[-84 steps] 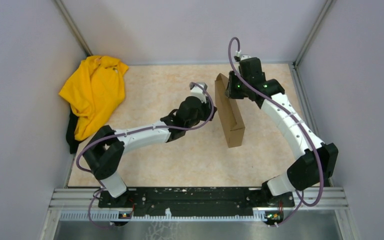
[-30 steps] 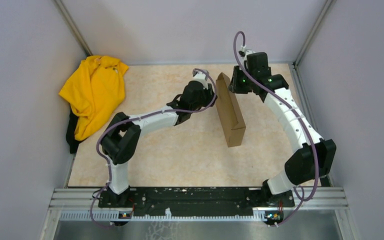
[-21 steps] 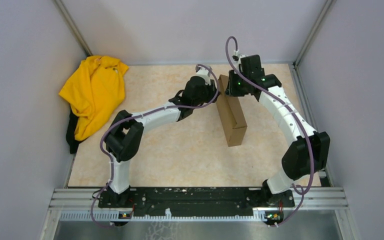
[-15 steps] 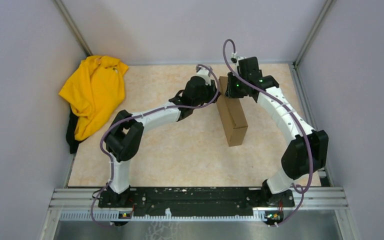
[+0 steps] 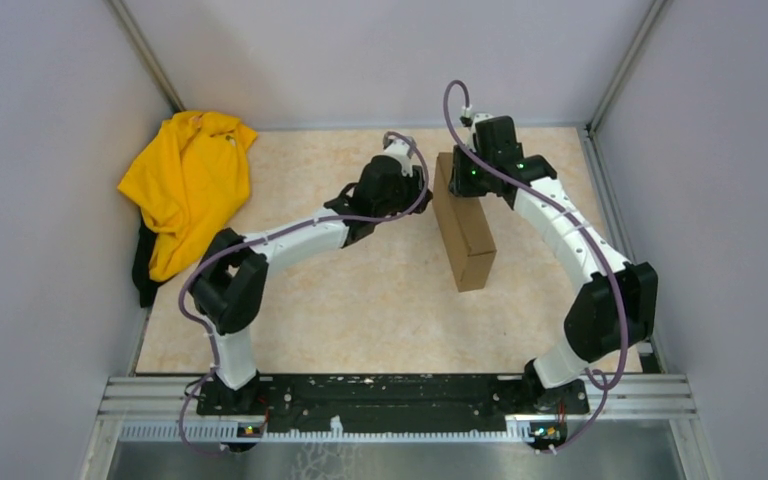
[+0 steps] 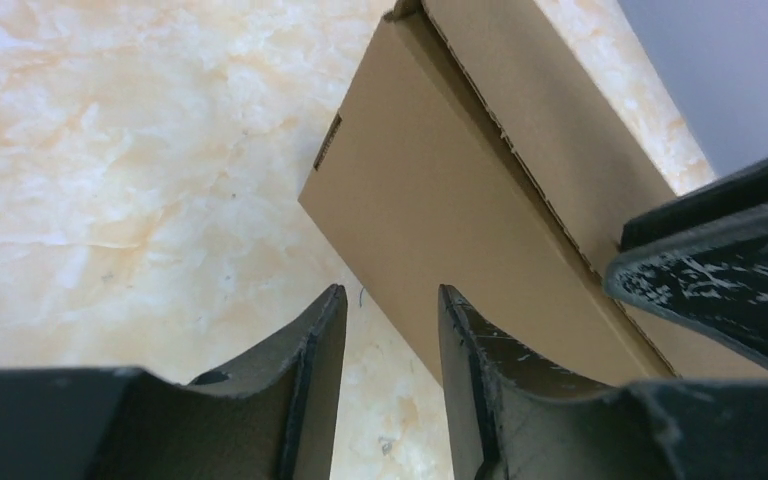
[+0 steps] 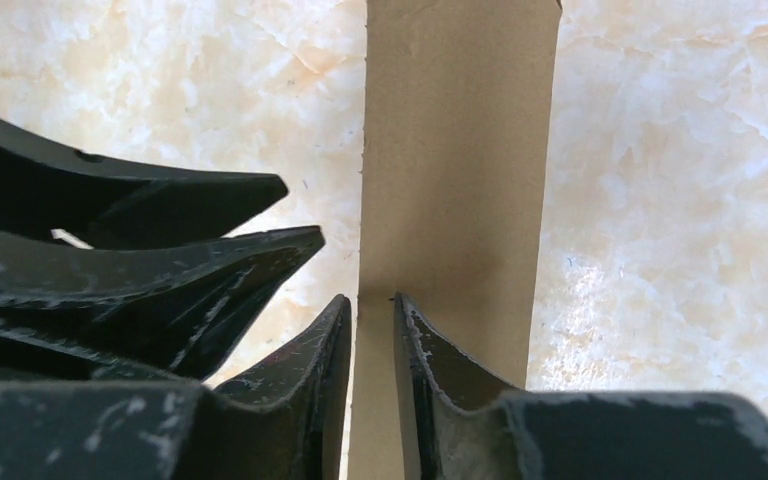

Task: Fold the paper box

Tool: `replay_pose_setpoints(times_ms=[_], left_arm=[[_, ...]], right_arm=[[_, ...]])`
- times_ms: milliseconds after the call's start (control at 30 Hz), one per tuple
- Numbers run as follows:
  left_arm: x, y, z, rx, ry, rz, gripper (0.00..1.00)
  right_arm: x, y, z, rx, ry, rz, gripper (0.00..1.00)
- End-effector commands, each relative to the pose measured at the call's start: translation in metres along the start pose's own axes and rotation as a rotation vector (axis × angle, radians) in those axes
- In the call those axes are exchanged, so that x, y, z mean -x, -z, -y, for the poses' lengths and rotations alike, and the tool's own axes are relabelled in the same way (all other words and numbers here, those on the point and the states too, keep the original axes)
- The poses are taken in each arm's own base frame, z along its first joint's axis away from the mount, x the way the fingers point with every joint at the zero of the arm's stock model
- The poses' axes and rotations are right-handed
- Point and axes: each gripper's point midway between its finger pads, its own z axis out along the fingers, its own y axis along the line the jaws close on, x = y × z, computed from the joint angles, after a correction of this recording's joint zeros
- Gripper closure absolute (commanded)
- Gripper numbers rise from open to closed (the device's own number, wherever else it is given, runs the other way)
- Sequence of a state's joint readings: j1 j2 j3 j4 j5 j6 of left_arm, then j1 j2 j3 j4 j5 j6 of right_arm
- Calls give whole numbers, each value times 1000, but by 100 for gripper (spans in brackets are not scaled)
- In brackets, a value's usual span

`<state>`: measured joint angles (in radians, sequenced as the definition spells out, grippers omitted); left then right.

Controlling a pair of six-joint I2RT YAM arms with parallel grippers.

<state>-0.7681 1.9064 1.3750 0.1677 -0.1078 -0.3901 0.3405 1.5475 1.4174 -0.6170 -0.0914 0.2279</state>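
**Checker:** Counts, left to right?

**Operator:** I count one yellow cloth (image 5: pixel 185 185), bunched in the far left corner of the table (image 5: pixel 360 310). There's a dark bit under its near edge, and I can't tell what it is. After that I have two arms, two grippers and one paper box (image 5: pixel 465 225).

**Checker:** Left side?

**Operator:** My left arm (image 5: pixel 290 235) reaches from its base to the far middle of the table. The left gripper (image 6: pixel 391 292) sits just beside the box's left face, near its far end. On my wrist view the fingers stand moderately apart, with the box's side and some table showing through the gap between them, so it holds nothing. One fingertip overlaps the box's lower edge in that view. I can't tell whether it touches.

**Checker:** Where's the box?

**Operator:** It's right of centre, a long, narrow, folded-up brown shape lying at a slant. Its far end is between my two grippers and its near end points toward the bases. I see one broad face toward the left gripper and one narrow strip on top.

**Checker:** Right side?

**Operator:** My right arm (image 5: pixel 570 230) curves up along the right edge and comes in over the box's far end. The right gripper (image 7: pixel 371 298) is narrow, with its fingers slightly apart over a cardboard edge at the top of the box, and it's holding nothing. The left gripper's two fingers show just left of it.
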Motion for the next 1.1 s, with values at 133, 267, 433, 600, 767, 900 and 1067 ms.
replay_pose_setpoints(times_ms=[133,267,433,600,767,900,1067], left_arm=[[95,55,-21,7,-24,65,49],[129,55,-15,-94,-16,53,49],[149,34,23,-275,-88,-6,49],[154,16,48,-375,-167,7,47],[129,-2,56,-414,-215,-32,47],[108,-19,53,-423,-214,-64,47],[98,-36,46,-408,-206,-68,47]], right_arm=[[55,63,-16,3,33,100,70],[57,84,-15,-19,32,91,74],[11,97,-11,-25,-16,15,83],[-35,108,-10,-34,-53,-39,85],[-64,115,-9,-26,-67,-64,86],[-74,118,-7,-26,-71,-62,86],[-82,114,-4,-33,-57,-93,86]])
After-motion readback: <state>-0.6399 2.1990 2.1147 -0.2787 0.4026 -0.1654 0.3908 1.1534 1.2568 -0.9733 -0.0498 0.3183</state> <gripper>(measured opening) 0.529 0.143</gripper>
